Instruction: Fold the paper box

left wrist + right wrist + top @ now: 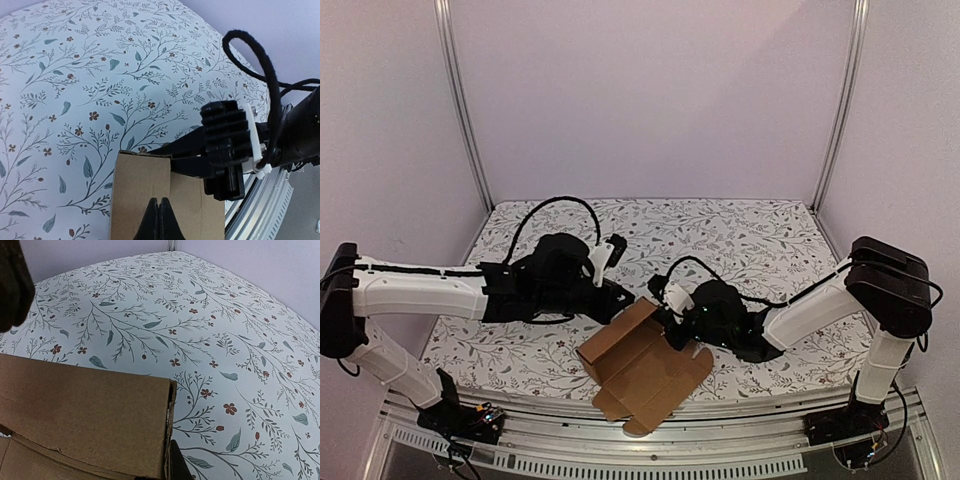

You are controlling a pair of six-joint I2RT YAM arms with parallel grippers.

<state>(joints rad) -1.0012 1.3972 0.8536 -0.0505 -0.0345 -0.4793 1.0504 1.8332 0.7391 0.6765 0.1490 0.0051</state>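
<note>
Forming the box (pixel 642 368), which lies half-folded at the near edge of the table (pixel 740 230), between the two arms, with one panel (pixel 85 415) standing at its far side. The left gripper (pixel 158 220) has its fingers together, tips in the air above that panel; no card is pinched between them. The right gripper (pixel 672 322) sits at the panel's right end with one finger (pixel 176 462) just outside the card edge, most likely pinching the card. Brace low near the crease with the left tips and fold with the right, pushing squarely, since the light sheet would likely slide.
</note>
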